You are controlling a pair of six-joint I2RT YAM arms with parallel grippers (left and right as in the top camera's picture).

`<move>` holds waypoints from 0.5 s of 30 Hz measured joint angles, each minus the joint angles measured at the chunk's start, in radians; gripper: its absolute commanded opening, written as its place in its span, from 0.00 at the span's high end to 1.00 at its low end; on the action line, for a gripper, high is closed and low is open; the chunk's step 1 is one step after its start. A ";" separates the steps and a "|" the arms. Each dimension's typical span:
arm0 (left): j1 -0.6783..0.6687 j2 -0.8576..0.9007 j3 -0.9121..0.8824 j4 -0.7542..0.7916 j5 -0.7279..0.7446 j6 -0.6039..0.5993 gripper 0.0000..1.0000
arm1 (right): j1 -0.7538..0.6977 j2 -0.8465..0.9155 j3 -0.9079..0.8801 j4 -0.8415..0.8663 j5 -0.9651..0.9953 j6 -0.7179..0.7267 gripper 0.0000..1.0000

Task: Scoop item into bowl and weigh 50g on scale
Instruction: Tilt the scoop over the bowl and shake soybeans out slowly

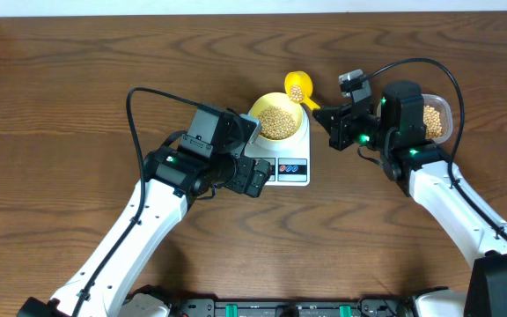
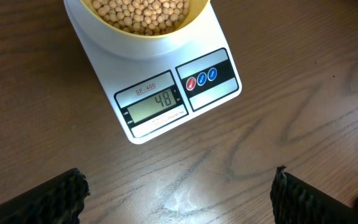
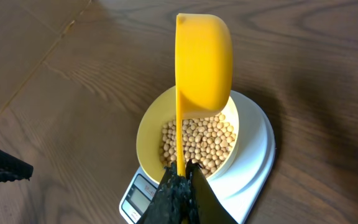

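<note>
**beanwatcher:** ok, where's everything sitting right now?

**rigcam_guy:** The scale (image 1: 302, 154) is in the middle of the table (image 1: 77, 88), and the pale yellow bowl (image 1: 271, 97) sits right on its platform. The bowl has a decent pile of beans (image 1: 278, 121) in it. On the left wrist cam the display (image 2: 157, 102) reads 48, with one red and two blue buttons (image 2: 202, 78) just beside it.

**beanwatcher:** nice. and the arms?

**rigcam_guy:** The right gripper (image 3: 182, 177) is pinched tight on the handle of the yellow scoop (image 3: 204, 59). The handle is thin, so the fingers look nearly together. The scoop is held up in the air just over the bowl's rim on the side away from the display. On the right wrist cam it's turned on edge with its back to the lens. From overhead you can see a few beans inside it.

The left gripper (image 2: 179, 186) has its fingers (image 2: 48, 199) spread wide apart with only bare wood between them. It hangs above the table just in front of the display end of the scale and isn't touching it.

**beanwatcher:** and the rest of the beans?

**rigcam_guy:** They're in a clear plastic tub (image 1: 438, 119) over on the right side, half hidden behind the right arm and well apart from the scale.
</note>
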 measured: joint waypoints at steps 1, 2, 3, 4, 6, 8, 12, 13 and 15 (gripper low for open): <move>0.000 0.000 0.000 0.000 0.000 0.000 0.04 | 0.000 0.000 0.000 0.000 0.000 0.000 0.99; 0.000 0.000 0.000 0.000 0.000 0.000 0.04 | 0.000 0.000 0.000 0.000 0.000 0.000 0.99; 0.000 0.000 0.000 0.000 0.000 0.000 0.04 | 0.000 0.000 0.000 0.000 0.000 -0.004 0.99; 0.000 0.000 0.000 0.000 0.000 0.000 0.04 | 0.000 0.000 0.000 0.000 0.000 -0.013 0.99; 0.000 0.000 0.000 0.000 0.000 0.000 0.04 | 0.000 0.000 0.000 0.000 0.000 -0.036 0.99; 0.000 0.000 0.000 0.000 0.000 0.000 0.04 | 0.000 0.000 0.000 -0.001 0.000 -0.058 0.99; 0.000 0.000 0.000 0.000 0.000 0.000 0.04 | 0.009 0.000 0.000 -0.005 0.000 -0.100 0.99; 0.000 0.000 0.000 0.000 0.000 0.000 0.04 | 0.011 0.000 0.000 -0.005 0.000 -0.103 0.99; 0.000 0.000 0.000 0.000 0.000 0.000 0.04 | 0.024 0.000 0.000 -0.005 0.000 -0.117 0.99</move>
